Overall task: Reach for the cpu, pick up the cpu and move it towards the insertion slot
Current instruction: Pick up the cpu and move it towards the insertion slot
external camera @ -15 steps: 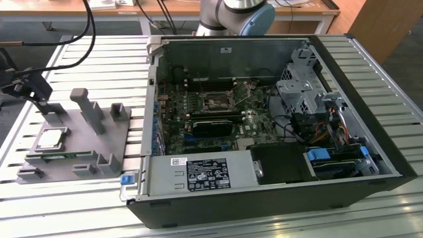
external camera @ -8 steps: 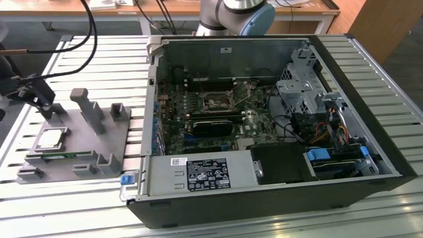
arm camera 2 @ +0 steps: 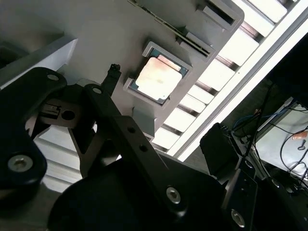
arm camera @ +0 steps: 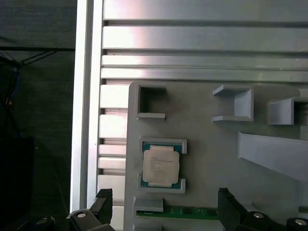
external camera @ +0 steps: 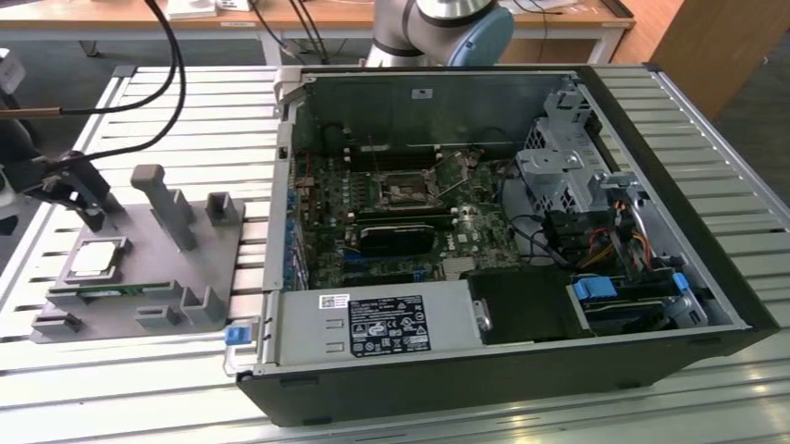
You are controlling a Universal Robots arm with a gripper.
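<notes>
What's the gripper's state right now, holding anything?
Gripper: open, holding nothing; the cpu lies in the tray.

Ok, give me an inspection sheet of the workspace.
Surface: slatted metal table, grey fixture tray on it.
Job's things: cpu seated in its tray pocket; insertion slot inside the open computer case.
Clutter: green memory stick in the tray beside the cpu.
Gripper: gripper open, near the cpu, holding nothing.
Cables: black cables hang over the table toward the gripper.
Surroundings: wooden desks behind.
</notes>
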